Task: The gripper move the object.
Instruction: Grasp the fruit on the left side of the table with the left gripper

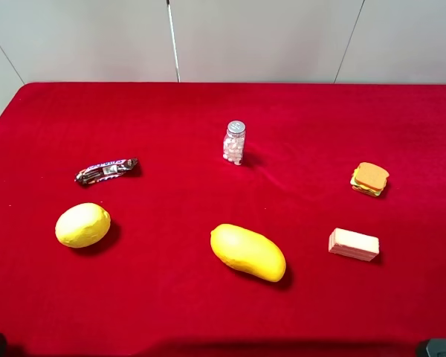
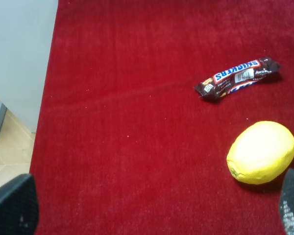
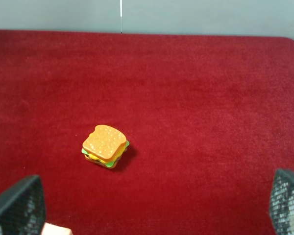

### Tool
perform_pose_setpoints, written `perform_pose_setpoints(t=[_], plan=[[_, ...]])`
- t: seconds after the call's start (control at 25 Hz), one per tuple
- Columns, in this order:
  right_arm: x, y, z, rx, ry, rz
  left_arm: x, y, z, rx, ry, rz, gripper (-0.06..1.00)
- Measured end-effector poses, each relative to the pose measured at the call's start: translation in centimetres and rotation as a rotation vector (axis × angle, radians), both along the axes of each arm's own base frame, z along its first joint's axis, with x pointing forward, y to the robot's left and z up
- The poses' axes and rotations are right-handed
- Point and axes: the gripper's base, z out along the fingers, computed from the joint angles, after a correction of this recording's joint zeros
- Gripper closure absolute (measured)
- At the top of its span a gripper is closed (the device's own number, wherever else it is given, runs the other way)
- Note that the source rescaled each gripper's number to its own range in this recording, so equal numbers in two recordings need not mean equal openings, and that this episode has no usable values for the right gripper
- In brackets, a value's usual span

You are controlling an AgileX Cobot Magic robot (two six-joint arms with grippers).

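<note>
Left fingers (image 2: 14,205) gape wide, holding nothing (right fingers (image 3: 19,205) too). The lemon (image 1: 82,224), at 8 o'clock on the counter (image 1: 171,320), could roll away under an off-centre pinch.

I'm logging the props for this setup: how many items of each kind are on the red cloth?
Fruit: 2, lemon and mango
Candy bar: 1
Jar: 1
Sandwich: 1
Pink block: 1
Total: 6
</note>
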Motion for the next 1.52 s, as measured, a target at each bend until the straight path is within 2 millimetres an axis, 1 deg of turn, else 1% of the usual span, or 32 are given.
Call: perform_pose_setpoints(t=[1.52], plan=[[0.00,0.00,0.00,0.000,0.000,0.000,0.00,0.03,0.00,0.003,0.000,0.003,-0.06]])
